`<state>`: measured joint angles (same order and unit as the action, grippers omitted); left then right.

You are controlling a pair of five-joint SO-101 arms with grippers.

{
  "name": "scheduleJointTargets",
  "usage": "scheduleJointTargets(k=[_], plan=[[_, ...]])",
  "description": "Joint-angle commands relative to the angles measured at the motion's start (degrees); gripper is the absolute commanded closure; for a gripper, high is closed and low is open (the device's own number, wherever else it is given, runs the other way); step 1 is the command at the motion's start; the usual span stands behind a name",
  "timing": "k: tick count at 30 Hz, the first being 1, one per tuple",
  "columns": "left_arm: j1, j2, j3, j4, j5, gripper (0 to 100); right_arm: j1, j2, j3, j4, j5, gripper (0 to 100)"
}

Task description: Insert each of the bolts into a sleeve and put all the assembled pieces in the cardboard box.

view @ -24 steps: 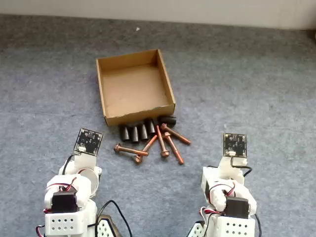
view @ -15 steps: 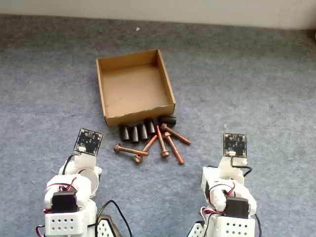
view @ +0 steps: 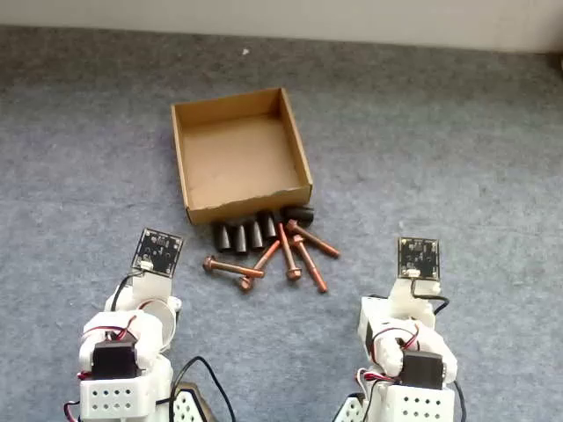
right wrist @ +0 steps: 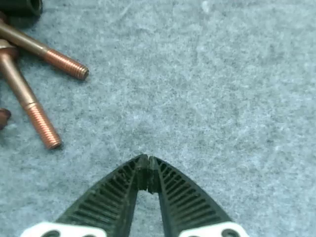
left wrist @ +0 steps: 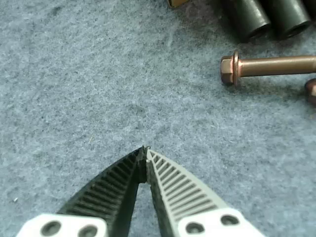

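1. High view: assembly not started. The cardboard box (view: 249, 205) holds nothing, and no bolt sits in a sleeve.
2. Five bolts (view: 290, 251) and five sleeves (view: 255, 231) lie loose on the carpet (view: 457, 149), just beside the box's near wall.
3. Orientation: the leftmost bolt (view: 233, 266) lies crosswise, head toward the left arm's side; the others fan out.
4. Jaws of left gripper (left wrist: 144, 153) and right gripper (right wrist: 144, 163): pressed together, gripping nothing.

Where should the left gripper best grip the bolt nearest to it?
Probably the bare shank just behind the head of the leftmost bolt, from above, jaws across it: it lies flat, and its threaded end meets another bolt.
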<state>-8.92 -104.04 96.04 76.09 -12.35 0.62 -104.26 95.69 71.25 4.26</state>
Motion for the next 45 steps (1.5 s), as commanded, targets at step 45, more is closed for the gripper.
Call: scheduleJointTargets(k=[45], plan=[[-0.7, -0.1, 1.1, 0.3, -0.9, 97, 2.4, -0.8, -3.0, -6.0, 10.0, 99.2]])
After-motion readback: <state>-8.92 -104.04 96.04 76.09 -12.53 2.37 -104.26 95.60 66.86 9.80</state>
